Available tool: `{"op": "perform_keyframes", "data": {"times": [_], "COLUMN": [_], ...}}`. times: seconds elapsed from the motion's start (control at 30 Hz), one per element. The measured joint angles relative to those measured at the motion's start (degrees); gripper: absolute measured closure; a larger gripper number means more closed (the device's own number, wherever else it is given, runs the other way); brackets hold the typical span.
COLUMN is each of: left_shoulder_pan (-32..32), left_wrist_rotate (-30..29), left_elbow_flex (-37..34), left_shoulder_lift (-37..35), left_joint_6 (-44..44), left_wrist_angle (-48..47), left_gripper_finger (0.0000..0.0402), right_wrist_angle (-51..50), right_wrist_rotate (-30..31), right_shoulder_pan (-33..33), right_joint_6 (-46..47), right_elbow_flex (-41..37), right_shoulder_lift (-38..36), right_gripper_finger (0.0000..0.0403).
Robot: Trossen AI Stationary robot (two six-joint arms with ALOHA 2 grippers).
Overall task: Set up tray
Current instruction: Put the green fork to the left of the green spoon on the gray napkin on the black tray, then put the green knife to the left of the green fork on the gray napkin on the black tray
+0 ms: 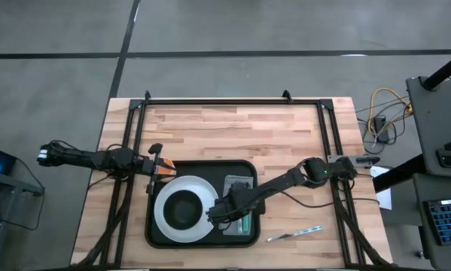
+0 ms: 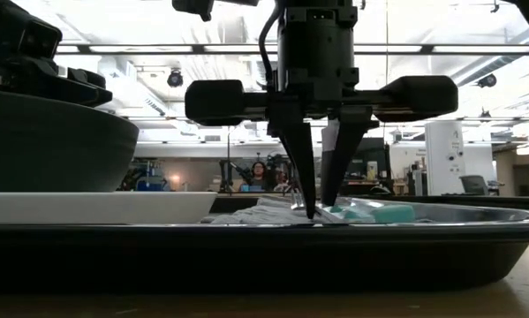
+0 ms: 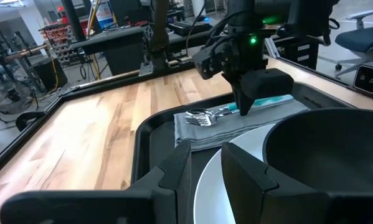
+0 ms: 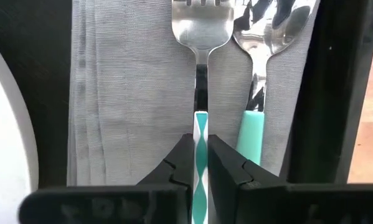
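Fingers of the right gripper (image 4: 200,163) are clamped on the striped handle of a fork (image 4: 200,74), which lies on a grey napkin (image 4: 130,87) beside a spoon (image 4: 270,37), near the right edge of the tray (image 1: 159,229). That black tray sits near the table's (image 1: 233,128) front edge, carrying a white plate (image 1: 165,218) and dark bowl (image 1: 184,210). Setup looks nearly done; a knife (image 1: 294,234) remains on the table, just off the tray's front right corner. Left gripper (image 1: 155,163) waits above the tray's far left corner, jaws slightly apart and empty.

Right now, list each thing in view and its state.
Tray: flat on table, loaded.
Plate: in tray, bowl on it.
Bowl: upright.
Napkin: folded, in tray beside plate.
Fork: on napkin, handle gripped.
Spoon: on napkin beside fork.
Knife: on table, outside tray.
Right gripper: shut on fork.
Left gripper: open, over plate edge.
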Motion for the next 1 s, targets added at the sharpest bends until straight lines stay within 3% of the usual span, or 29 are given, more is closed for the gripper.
{"op": "perform_keyframes", "data": {"times": [0.57,1.0], "left_shoulder_pan": [0.0,0.0], "left_wrist_rotate": [0.0,0.0], "left_elbow_flex": [0.0,0.0], "left_shoulder_lift": [0.0,0.0], "left_joint_6": [0.0,0.0], "left_wrist_angle": [0.0,0.0], "left_gripper_finger": [0.033,0.033], "right_wrist_angle": [0.9,-5.1], "right_wrist_rotate": [0.1,0.3], "right_shoulder_pan": [0.0,-0.1], "right_joint_6": [0.4,-8.3], "right_elbow_flex": [0.3,3.9], "right_shoulder_lift": [-0.2,-0.5], "right_gripper_finger": [0.0272,0.0251]}}
